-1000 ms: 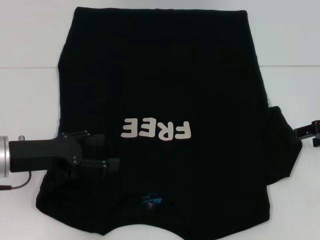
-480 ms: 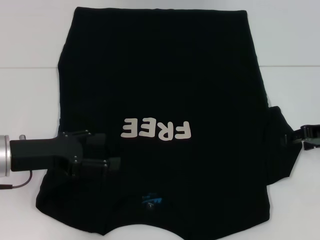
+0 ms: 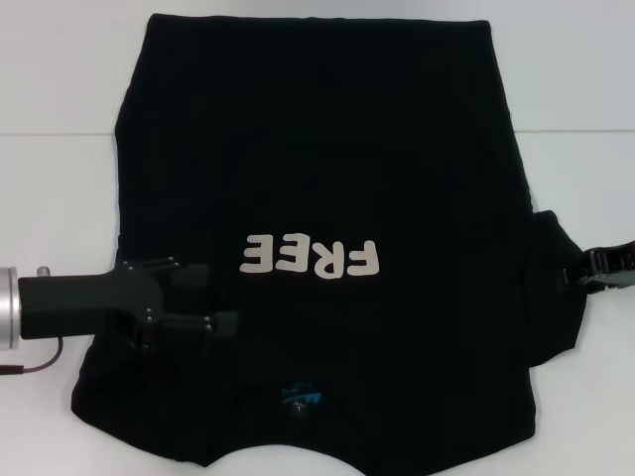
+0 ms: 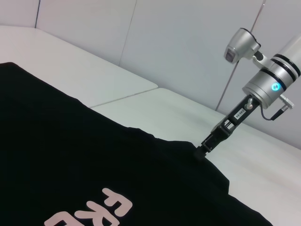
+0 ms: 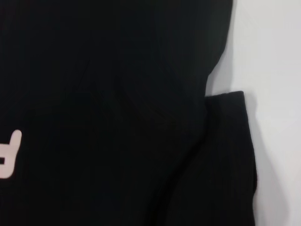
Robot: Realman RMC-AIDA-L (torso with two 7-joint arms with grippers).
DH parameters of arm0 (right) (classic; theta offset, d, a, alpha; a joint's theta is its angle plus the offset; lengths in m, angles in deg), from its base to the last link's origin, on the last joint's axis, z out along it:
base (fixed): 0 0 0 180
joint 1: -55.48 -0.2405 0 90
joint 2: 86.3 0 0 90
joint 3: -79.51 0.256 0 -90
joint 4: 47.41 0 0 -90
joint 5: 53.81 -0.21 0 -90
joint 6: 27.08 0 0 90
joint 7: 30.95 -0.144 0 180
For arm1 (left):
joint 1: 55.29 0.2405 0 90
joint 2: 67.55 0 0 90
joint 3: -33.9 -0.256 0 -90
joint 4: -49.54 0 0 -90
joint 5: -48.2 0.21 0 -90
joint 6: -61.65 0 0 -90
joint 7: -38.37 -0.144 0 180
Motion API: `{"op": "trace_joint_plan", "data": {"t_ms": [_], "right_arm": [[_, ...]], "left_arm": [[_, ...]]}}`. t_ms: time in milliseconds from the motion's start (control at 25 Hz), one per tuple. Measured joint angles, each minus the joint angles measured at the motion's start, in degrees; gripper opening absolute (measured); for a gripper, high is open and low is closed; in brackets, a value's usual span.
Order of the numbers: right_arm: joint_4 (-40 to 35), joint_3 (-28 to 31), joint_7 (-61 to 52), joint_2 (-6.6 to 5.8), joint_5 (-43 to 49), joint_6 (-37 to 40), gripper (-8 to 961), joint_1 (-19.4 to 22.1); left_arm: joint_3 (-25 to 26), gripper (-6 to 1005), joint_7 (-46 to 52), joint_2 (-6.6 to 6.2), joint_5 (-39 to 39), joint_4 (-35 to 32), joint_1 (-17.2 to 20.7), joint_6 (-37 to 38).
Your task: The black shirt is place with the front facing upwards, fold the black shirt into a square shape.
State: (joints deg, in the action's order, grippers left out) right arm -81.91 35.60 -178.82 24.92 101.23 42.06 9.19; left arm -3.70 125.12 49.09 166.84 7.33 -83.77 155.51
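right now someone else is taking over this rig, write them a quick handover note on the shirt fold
Left hand: open, over the black shirt, beside the white lettering on the robot's left.
Right hand: at the outer edge of the robot's-right sleeve, tips touching the cloth; whether it has closed on it cannot be told.
Shirt: spread flat on the white table, front up, collar and blue neck label nearest the robot, hem far.
Done: nothing visibly folded on the right side.
Left: fold the sleeves and sides inward, then fold lengthwise into a square.
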Motion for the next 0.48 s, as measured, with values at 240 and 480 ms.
{"op": "trace_joint_plan", "data": {"t_ms": [240, 480], "right_arm": [[0.1, -0.4, -0.7, -0.05, 0.1, -0.2, 459, -0.2], [-0.1, -2.6, -1.2, -0.13, 0.1, -0.3, 210, -0.3]], "left_arm": [[0.0, 950, 0.1, -0.07, 0.0, 0.0, 0.0, -0.3], [0.0, 950, 0.2, -0.18, 0.1, 0.0, 0.0, -0.4]]}}
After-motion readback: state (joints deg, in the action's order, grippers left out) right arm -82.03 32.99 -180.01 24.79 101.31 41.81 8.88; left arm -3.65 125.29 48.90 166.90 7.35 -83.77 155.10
